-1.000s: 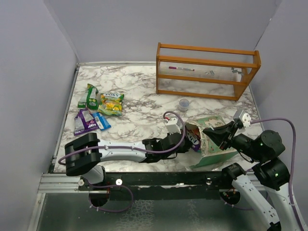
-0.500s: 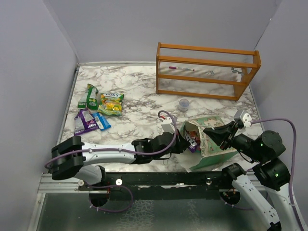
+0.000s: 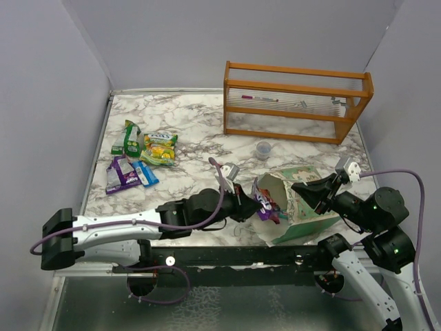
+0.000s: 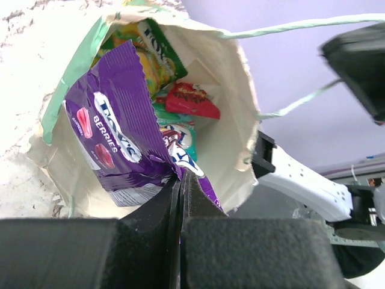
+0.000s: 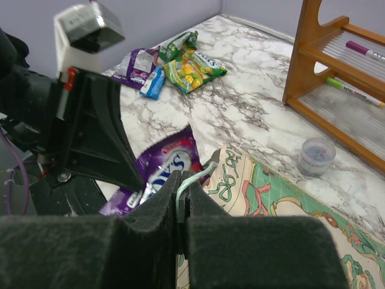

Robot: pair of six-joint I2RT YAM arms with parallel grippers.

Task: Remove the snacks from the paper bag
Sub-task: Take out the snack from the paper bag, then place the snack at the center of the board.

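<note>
Left gripper (image 4: pixel 180 180): jaws together, clamped on the lower edge of a glossy purple crinkly snack packet (image 4: pixel 114 132), which protrudes from the mouth of the pale mint-green patterned paper bag (image 3: pixel 306 214).

Right gripper (image 5: pixel 181 191): jaws together, clamped on the bag's thin pale string handle (image 5: pixel 195 176).

The bag lies on its side on the marble-patterned desk (image 3: pixel 193 131), mouth facing left. Inside the bag are a red packet (image 4: pixel 191 101), a green-and-yellow packet (image 4: pixel 153 48) and a teal packet (image 4: pixel 180 135).

Well left of the bag lies a group of loose packets (image 3: pixel 160 148). Just behind the bag stands a small clear cup (image 3: pixel 263 149), with an orange wooden rack (image 3: pixel 296 100) farther behind.
</note>
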